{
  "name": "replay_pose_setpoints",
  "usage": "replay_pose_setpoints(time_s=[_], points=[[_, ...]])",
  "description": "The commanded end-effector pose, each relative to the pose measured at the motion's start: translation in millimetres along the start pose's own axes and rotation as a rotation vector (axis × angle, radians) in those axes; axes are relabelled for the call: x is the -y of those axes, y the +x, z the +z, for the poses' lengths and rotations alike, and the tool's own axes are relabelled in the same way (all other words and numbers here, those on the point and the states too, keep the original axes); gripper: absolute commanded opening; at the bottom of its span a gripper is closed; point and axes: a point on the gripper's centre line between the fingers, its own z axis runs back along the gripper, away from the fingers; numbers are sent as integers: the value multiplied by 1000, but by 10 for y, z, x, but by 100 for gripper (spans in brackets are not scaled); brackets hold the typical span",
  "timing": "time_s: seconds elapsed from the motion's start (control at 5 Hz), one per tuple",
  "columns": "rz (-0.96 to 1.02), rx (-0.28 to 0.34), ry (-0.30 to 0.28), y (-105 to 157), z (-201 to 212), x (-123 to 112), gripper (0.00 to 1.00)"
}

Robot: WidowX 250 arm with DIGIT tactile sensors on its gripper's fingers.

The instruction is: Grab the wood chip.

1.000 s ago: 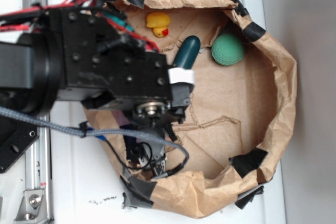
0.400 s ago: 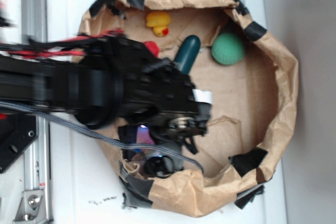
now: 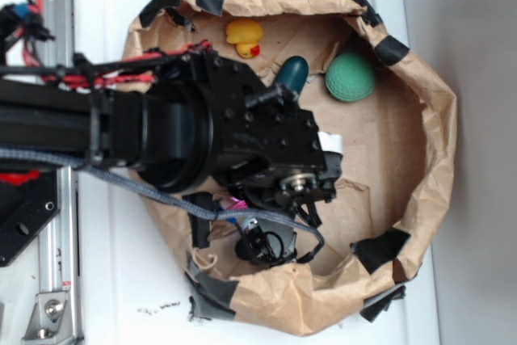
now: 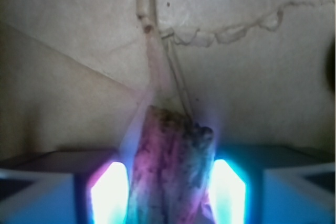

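Observation:
In the wrist view the wood chip [image 4: 170,166], a rough streaky piece with a jagged end, stands between my two glowing pads [image 4: 109,192], which press on its two sides. My gripper [image 4: 169,187] is shut on it above the brown paper floor. In the exterior view my gripper [image 3: 262,244] hangs under the black arm near the front left of the paper-lined bin. The chip itself is hidden there behind the arm and cables.
The bin wall of crumpled brown paper [image 3: 436,143] has black tape patches [image 3: 380,250]. At the back lie a yellow duck [image 3: 243,37], a dark green capsule [image 3: 292,73] and a green ball [image 3: 350,77]. My arm covers the bin's left half.
My arm has swung to the right and further over the bin floor, now covering only the lower end of the green capsule. The duck and the ball have not moved.

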Motion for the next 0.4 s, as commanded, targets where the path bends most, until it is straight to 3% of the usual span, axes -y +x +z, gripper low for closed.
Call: replay_pose_setpoints(time_s=[0.0,0.2], points=[[-66,128,65,144,376,-89,0],[-42,224,170,190,813,-256,0]])
